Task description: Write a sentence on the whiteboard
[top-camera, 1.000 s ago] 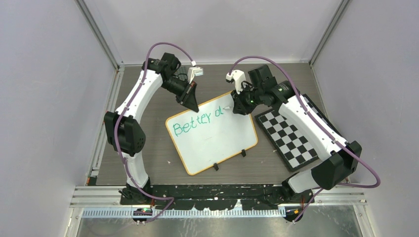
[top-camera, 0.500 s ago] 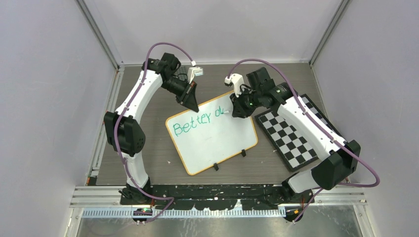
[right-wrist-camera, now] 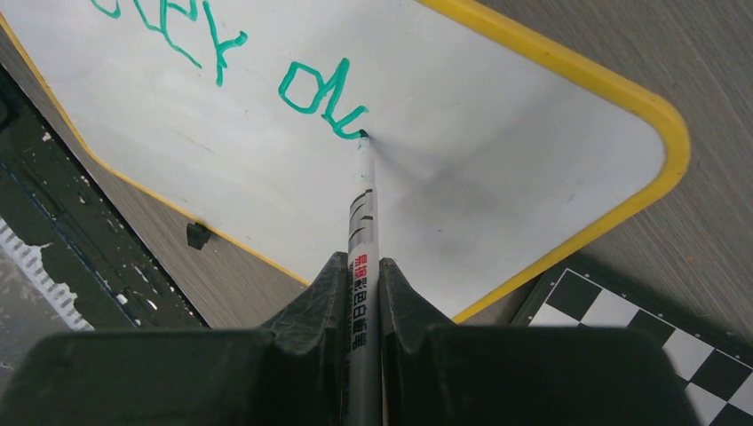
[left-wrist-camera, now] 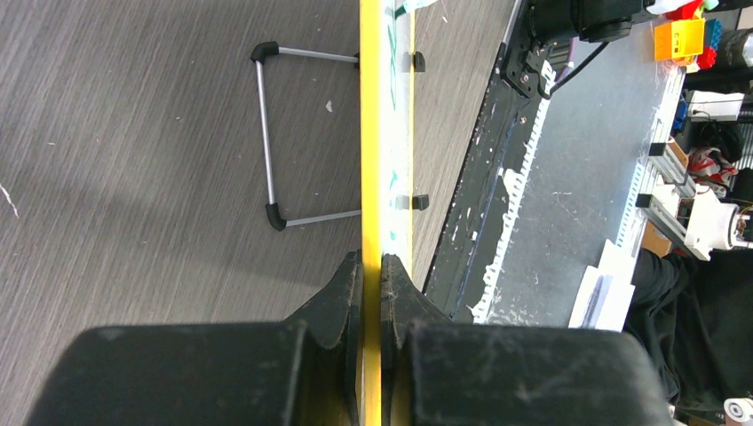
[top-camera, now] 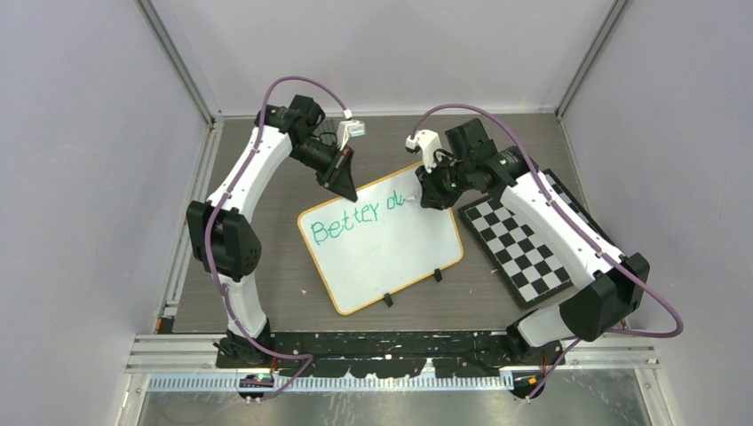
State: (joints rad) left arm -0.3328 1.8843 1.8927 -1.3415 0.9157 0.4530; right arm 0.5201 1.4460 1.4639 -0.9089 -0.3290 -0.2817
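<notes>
The whiteboard [top-camera: 391, 257] with its orange-tan rim stands tilted mid-table. Green writing [top-camera: 342, 224] reads about "Better d" plus a fresh stroke; the wrist view shows its end [right-wrist-camera: 324, 93]. My left gripper [top-camera: 344, 190] is shut on the board's far left rim [left-wrist-camera: 370, 160], seen edge-on in the left wrist view [left-wrist-camera: 371, 266]. My right gripper [top-camera: 424, 197] is shut on a grey marker [right-wrist-camera: 362, 231]. Its green tip [right-wrist-camera: 361, 135] touches the board [right-wrist-camera: 497, 142] at the end of the last stroke.
A black-and-white checkerboard [top-camera: 524, 248] lies right of the board, under my right arm; a corner shows in the right wrist view [right-wrist-camera: 622, 311]. The board's wire stand [left-wrist-camera: 266, 133] props it from behind. Two black clip feet [top-camera: 437, 275] sit on its near edge.
My right gripper has carried the marker slightly right along the first line, adding a stroke after the "d". The left gripper and the board have not moved.
</notes>
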